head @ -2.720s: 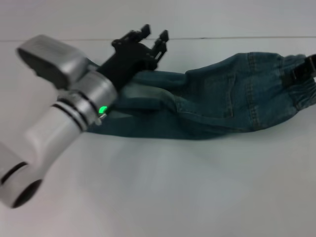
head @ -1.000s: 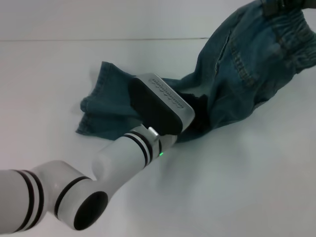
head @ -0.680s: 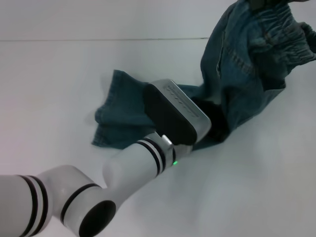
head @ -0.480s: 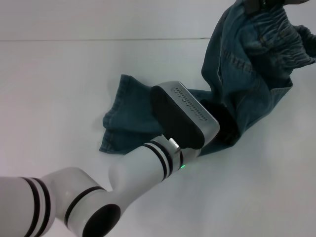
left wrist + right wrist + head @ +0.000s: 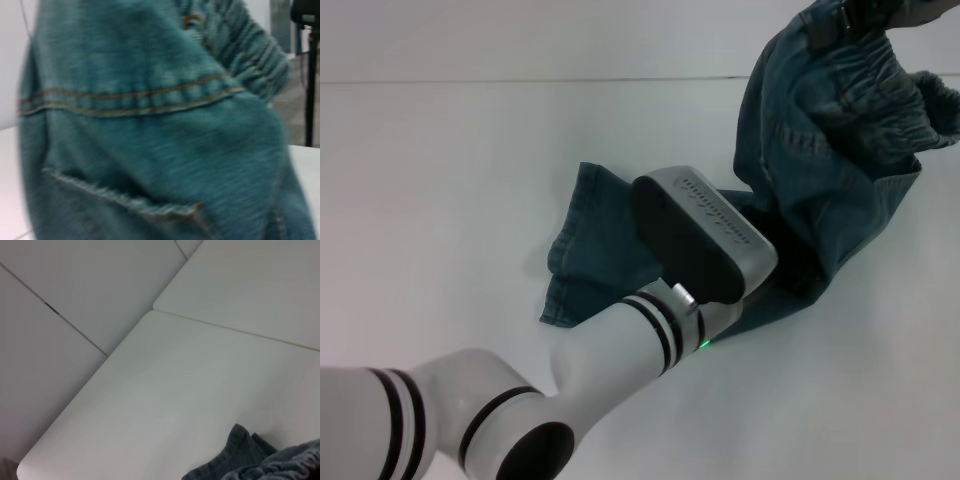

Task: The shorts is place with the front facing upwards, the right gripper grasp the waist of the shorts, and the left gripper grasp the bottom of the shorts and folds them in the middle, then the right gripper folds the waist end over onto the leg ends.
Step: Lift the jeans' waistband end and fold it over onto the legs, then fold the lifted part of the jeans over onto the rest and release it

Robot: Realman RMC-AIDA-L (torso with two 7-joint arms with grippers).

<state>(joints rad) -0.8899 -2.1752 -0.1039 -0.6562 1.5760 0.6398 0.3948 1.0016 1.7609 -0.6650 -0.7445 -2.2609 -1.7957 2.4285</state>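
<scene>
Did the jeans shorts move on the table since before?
Yes. The shorts slid toward the robot's right. Against the table's far edge line, the leg ends moved right, and the waist is now lifted up.

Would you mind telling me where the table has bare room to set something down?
The table is bare left of the leg ends, and near the front right of the left arm. It is crowded at the middle and far right, where the shorts hang lifted.
</scene>
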